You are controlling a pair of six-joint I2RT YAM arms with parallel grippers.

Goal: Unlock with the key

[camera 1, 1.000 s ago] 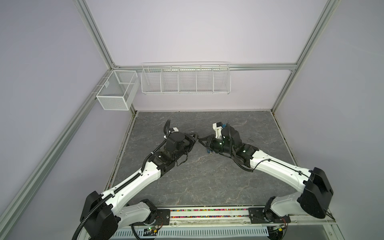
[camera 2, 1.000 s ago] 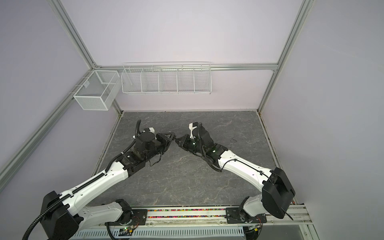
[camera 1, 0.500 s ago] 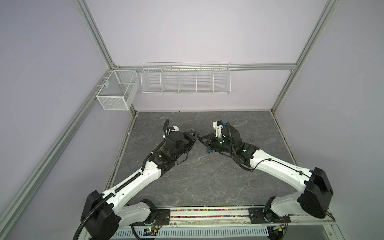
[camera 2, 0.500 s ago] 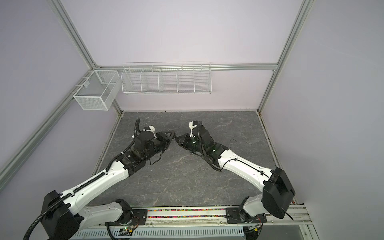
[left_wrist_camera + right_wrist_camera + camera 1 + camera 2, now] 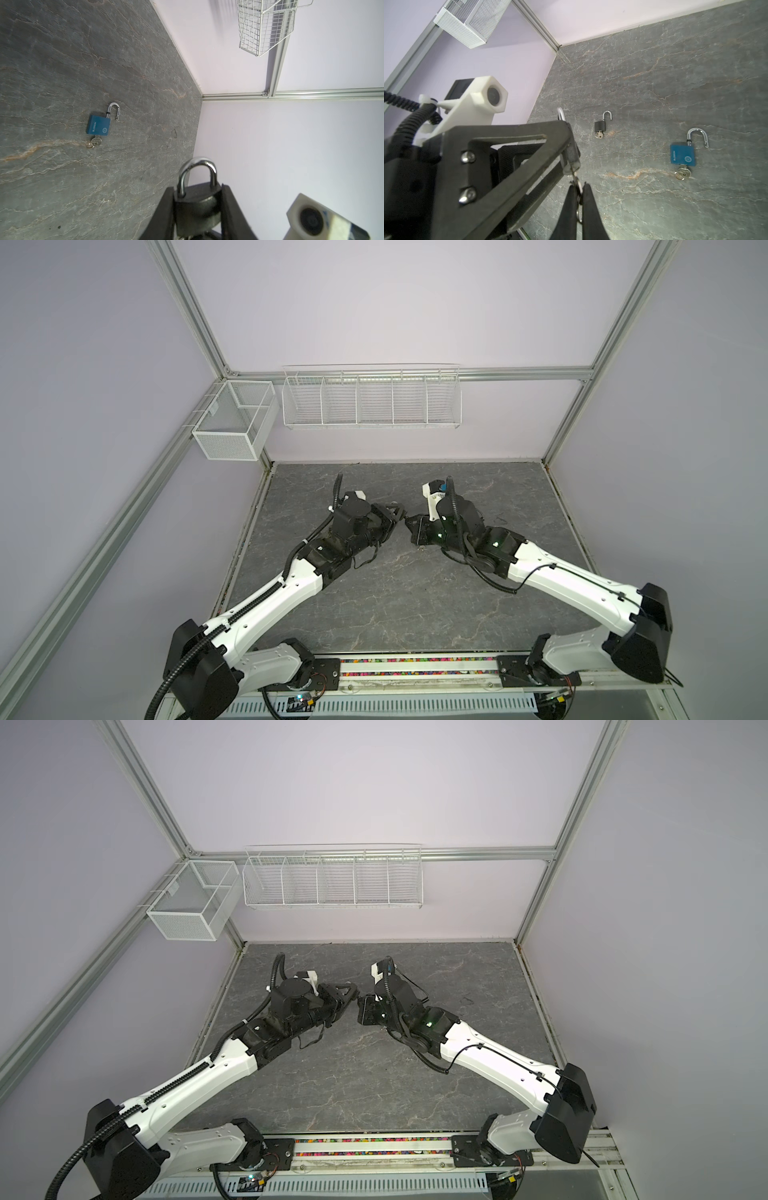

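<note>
Matt dark metal padlock (image 5: 197,205) with polished steel shackle (image 5: 198,163), matt grey stone-look tabletop (image 5: 62,62), white wire basket (image 5: 371,406)

The work surface is a grey, stone-patterned tabletop (image 5: 395,593). Two items lie flat on it. A blue padlock (image 5: 682,154) has its shackle swung open and a key (image 5: 683,173) inserted in its base. A small black padlock (image 5: 600,126), also open with a key (image 5: 599,135) inserted, lies apart from the blue padlock, on its left-wall side, pointing the same way.
</note>
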